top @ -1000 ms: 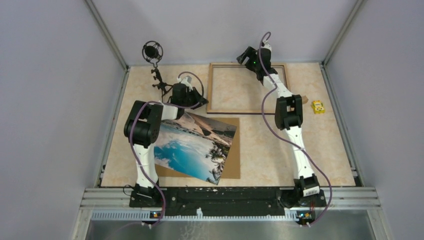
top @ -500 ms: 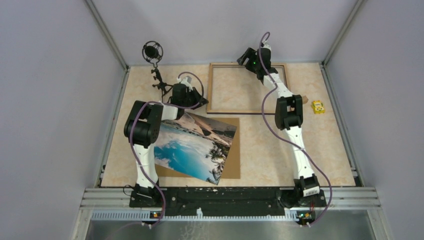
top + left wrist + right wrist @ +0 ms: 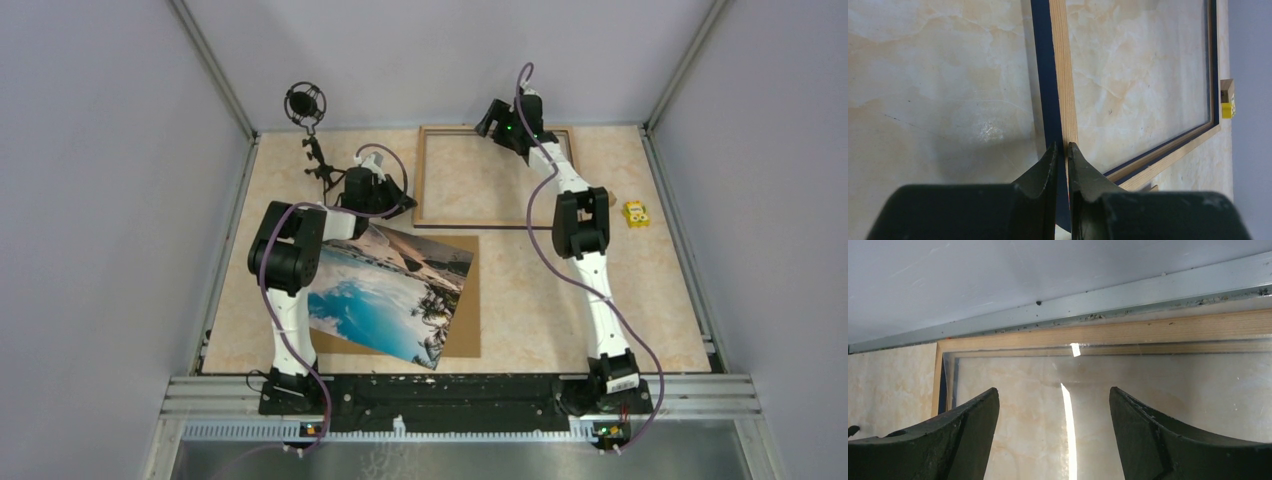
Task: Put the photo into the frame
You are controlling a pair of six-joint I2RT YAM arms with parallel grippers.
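The frame (image 3: 470,226) lies at the back middle of the table, light wood side up, with a clear pane in it. My left gripper (image 3: 403,206) is at its near left corner. In the left wrist view the jaws (image 3: 1063,146) are shut on the left rail of the frame (image 3: 1063,75). My right gripper (image 3: 490,117) hovers open over the far rail of the frame (image 3: 1148,332), its fingers (image 3: 973,425) wide apart with nothing between them. The photo (image 3: 385,290) rests tilted on a brown backing board (image 3: 465,325) near the left arm, apart from both grippers.
A small yellow object (image 3: 635,213) sits right of the frame, beside the right arm's elbow. A black stand with a round head (image 3: 305,105) rises at the back left corner. Grey walls and metal rails close in the table on three sides.
The right arm has shifted slightly over the frame's far rail. The left gripper, the frame and the photo have not moved.
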